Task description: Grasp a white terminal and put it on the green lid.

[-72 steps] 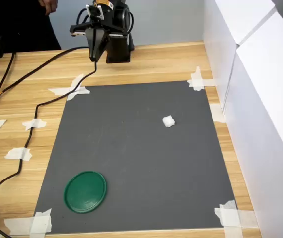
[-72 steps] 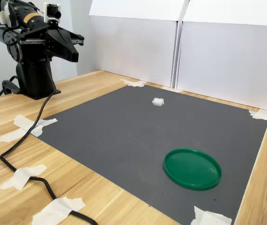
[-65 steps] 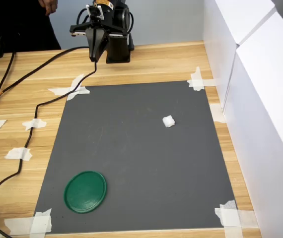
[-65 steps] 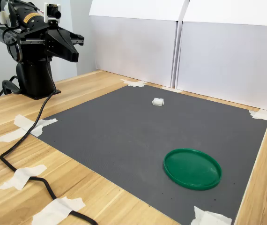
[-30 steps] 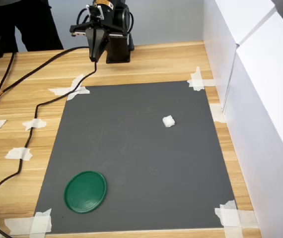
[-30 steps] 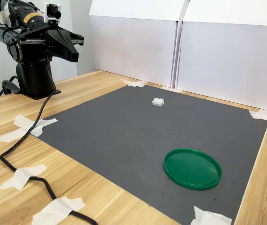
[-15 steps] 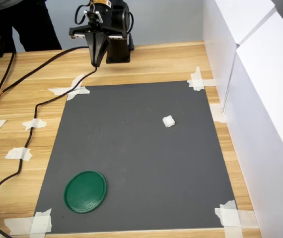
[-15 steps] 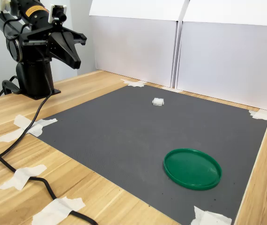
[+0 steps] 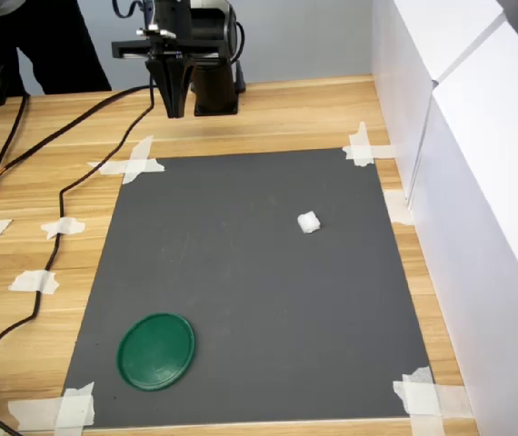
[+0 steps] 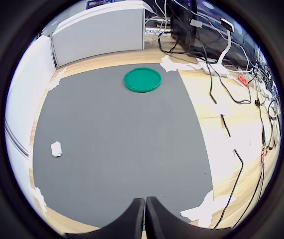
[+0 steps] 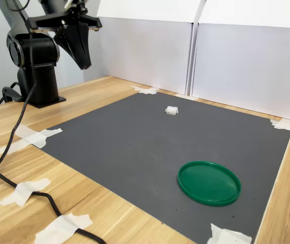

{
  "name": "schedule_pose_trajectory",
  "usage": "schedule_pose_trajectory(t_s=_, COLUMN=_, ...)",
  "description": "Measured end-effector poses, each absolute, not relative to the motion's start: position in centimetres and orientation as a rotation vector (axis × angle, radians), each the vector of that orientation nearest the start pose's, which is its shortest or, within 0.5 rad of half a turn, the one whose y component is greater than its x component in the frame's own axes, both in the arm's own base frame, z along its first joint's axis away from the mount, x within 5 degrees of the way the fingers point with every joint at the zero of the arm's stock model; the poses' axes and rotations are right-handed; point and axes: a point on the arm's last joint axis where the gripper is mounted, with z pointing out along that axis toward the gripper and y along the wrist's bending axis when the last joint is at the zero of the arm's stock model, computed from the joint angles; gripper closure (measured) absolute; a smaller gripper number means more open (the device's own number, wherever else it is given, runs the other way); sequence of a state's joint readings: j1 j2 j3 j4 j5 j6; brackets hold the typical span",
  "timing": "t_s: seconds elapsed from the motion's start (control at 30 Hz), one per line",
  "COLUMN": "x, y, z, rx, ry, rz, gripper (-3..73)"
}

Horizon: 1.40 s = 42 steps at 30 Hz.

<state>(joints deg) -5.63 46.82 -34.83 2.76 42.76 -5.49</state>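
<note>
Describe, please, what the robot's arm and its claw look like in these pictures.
The arm is black, on a black column base. The claw has two long, dark, tapering fingers under a flat crossbar. A black cable trails from it over the wooden table.

Gripper (image 9: 174, 111) downward, jaws together

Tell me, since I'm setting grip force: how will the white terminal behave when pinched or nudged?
The white terminal looks tiny and blocky, so it is probably stiff and very light. It lies loose on the dark mat, so a nudge would likely slide or tumble it rather than roll it. Being so small, it may slip between closing fingers.
</note>
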Motion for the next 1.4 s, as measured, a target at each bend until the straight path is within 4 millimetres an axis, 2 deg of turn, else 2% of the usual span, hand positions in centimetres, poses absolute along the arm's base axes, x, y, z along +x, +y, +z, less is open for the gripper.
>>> schedule_pose_trajectory(t_s=0.17, x=16.6, y=-0.6, z=29.6, rx=-0.107, ry=2.525, rz=0.050, gripper=69.9)
schedule_pose_trajectory(t_s=0.3, x=17.5, y=-0.4, z=30.5, rx=-0.197, ry=2.564, rz=0.076, gripper=63.1)
schedule_pose_trajectory(t_s=0.43, x=17.8, y=-0.4, z=30.7, rx=-0.230, ry=2.579, rz=0.076, gripper=50.0)
schedule_pose_trajectory(t_s=0.53, x=17.9, y=-0.3, z=30.6, rx=-0.236, ry=2.593, rz=0.086, gripper=37.5)
schedule_pose_trajectory(t_s=0.67, x=18.0, y=0.7, z=30.4, rx=-0.263, ry=2.602, rz=0.123, gripper=21.6)
schedule_pose_trajectory(t_s=0.87, x=18.2, y=1.0, z=30.4, rx=-0.201, ry=2.601, rz=0.160, gripper=7.7)
schedule_pose_trajectory(t_s=1.1, x=19.2, y=1.5, z=29.5, rx=-0.186, ry=2.638, rz=0.232, gripper=4.9)
schedule_pose_trajectory(t_s=1.4, x=20.5, y=4.0, z=27.5, rx=-0.356, ry=2.726, rz=0.193, gripper=4.9)
